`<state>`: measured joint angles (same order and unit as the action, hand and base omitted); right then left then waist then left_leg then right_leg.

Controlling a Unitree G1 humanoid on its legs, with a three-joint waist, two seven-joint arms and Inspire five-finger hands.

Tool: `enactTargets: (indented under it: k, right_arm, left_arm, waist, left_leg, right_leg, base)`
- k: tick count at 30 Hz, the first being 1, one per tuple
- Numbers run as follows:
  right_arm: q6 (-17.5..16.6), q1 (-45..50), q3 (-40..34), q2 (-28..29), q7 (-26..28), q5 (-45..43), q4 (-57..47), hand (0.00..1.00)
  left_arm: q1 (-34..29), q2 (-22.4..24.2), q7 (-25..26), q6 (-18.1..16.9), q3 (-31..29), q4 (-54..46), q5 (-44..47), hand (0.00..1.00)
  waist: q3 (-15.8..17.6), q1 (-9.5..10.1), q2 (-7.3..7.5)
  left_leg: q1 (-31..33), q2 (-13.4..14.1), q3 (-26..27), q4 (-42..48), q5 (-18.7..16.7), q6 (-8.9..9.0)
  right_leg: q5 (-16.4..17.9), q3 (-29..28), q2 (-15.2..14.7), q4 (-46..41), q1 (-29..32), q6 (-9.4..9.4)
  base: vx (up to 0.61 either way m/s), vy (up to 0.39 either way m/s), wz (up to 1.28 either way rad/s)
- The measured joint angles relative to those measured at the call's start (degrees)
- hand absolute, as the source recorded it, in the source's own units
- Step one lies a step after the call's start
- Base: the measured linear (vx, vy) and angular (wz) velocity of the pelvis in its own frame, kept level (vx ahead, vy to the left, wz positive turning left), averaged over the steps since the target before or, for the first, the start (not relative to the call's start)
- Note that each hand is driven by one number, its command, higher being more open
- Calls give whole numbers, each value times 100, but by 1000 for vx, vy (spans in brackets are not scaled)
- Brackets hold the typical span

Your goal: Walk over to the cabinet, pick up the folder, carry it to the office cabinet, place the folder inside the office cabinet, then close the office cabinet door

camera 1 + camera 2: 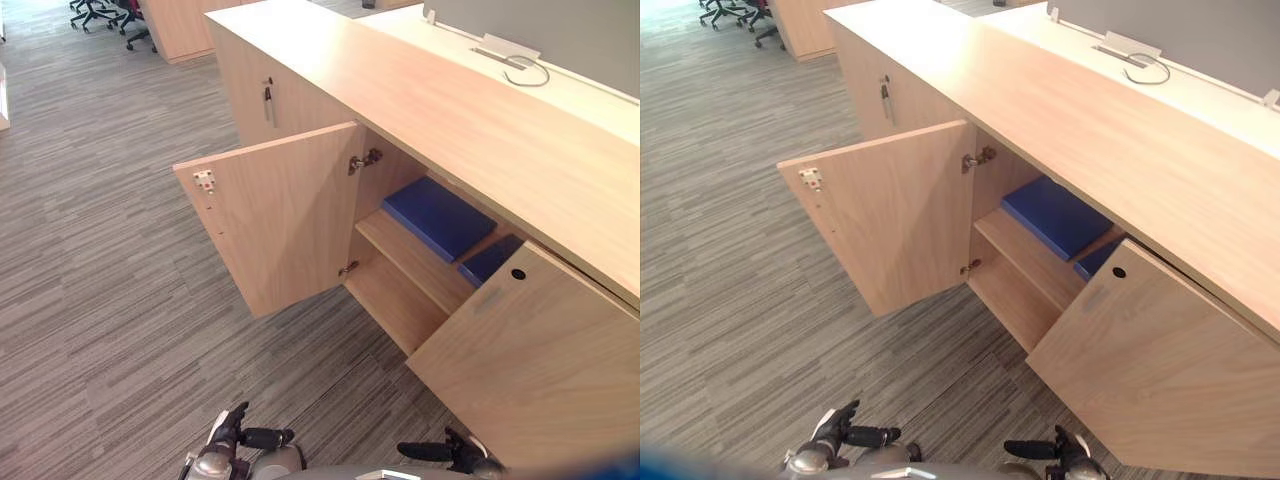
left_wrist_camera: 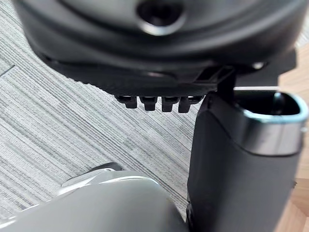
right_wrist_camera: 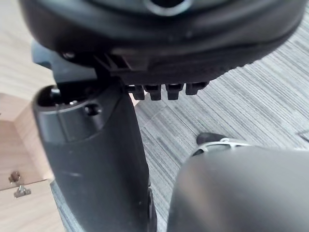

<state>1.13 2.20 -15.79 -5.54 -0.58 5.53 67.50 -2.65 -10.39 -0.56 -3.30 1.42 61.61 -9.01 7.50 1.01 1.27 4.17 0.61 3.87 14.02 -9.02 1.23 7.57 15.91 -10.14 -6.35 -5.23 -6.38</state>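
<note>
The blue folder [image 1: 438, 216] lies flat on the upper shelf [image 1: 400, 252] of the office cabinet [image 1: 420, 90], so placement is judged complete. The left hand [image 1: 245, 437] and right hand [image 1: 440, 452] are held low, fingers relaxed, with nothing gripped. The left door [image 1: 285, 215] alone is swung wide. Open carpet [image 1: 100, 300] is available beside the left door's free edge for a closing push.

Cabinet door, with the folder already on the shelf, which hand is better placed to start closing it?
Probably left: the right hand hangs close beside the right door; the left hand sits on the side of the open left door, with carpet between.
</note>
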Motion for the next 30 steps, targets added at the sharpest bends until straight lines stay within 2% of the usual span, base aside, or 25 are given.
enactTargets:
  k: [3,4,6,7,11,12,16,20,22,25,30]
  right_arm:
    - [-11,121,-115,51,-14,-347,-16,100]
    - [-12,131,-126,59,-13,-357,-16,100]
    - [-36,150,-138,65,-10,-413,-19,100]
    - [-67,147,-173,69,-15,-462,-22,100]
    - [-128,154,-225,94,-13,-609,-13,100]
    - [-190,146,-225,91,-2,-740,-20,100]
    - [-217,140,-228,92,42,-804,-19,100]
    - [-180,213,-263,77,72,-769,-16,100]
    - [-152,368,-329,100,122,-693,-17,100]
    - [-121,494,-348,114,136,-565,-26,100]
    - [-111,485,-353,113,174,-560,-45,100]
  left_arm:
    - [-105,-5,-11,8,-30,122,182,100]
    - [-131,2,-16,8,-70,171,270,100]
    - [-325,61,-52,15,-442,291,795,100]
    - [-404,97,-98,21,-604,322,1045,100]
    - [-750,255,-248,35,-1336,396,2360,100]
    - [-810,345,-257,36,-1677,395,2884,100]
    - [-805,394,-160,35,-2553,216,3828,100]
    - [-676,83,-119,33,-3147,-402,3876,100]
    - [-481,-283,-103,30,-3485,-743,3858,100]
    - [-133,-783,-31,1,-3659,-1092,3742,100]
    - [578,-1201,89,-20,-3541,-1301,3297,100]
  waist:
    - [-126,-110,49]
    - [-130,-130,45]
    - [-169,-136,-9]
    - [-161,-151,-16]
    - [-167,-142,-6]
    - [-167,-142,-3]
    - [-166,-145,-5]
    - [-154,-146,-25]
    - [-169,-139,-2]
    - [-171,-145,-7]
    - [-204,-144,6]
  left_leg:
    - [-290,-252,-202,-748,430,-90]
    - [-380,-281,-254,-942,542,-95]
    - [-745,-289,-356,-1790,1001,-99]
    - [-803,-286,-413,-1913,1077,-96]
    - [-934,-245,-471,-1942,1085,-83]
    - [-955,-246,-468,-1945,1084,-82]
    - [-946,-242,-417,-1946,1096,-59]
    - [-1014,-192,-223,-1946,1048,2]
    - [-1134,-136,-73,-1946,972,25]
    - [-1192,-98,124,-1946,897,39]
    - [-1206,-82,277,-1939,796,52]
  right_leg:
    - [-37,178,-164,60,-87,-32]
    - [-40,233,-178,79,-103,-33]
    - [-57,324,-155,110,-128,-27]
    - [-62,377,-135,136,-177,-26]
    - [-92,437,-78,172,-341,21]
    - [-92,438,-76,206,-378,21]
    - [-113,407,-64,323,-406,-8]
    - [-174,219,-2,458,-450,50]
    - [-204,77,41,564,-539,66]
    - [-219,-107,80,613,-525,80]
    - [-221,-239,130,680,-502,79]
  base:
    - [32,34,39]
    - [28,-47,43]
    - [11,-68,25]
    - [-12,-53,20]
    - [-24,-40,9]
    - [-51,-37,0]
    - [-71,-29,-3]
    - [-38,-10,-23]
    - [9,-20,-34]
    - [32,-26,-36]
    - [65,-24,-18]
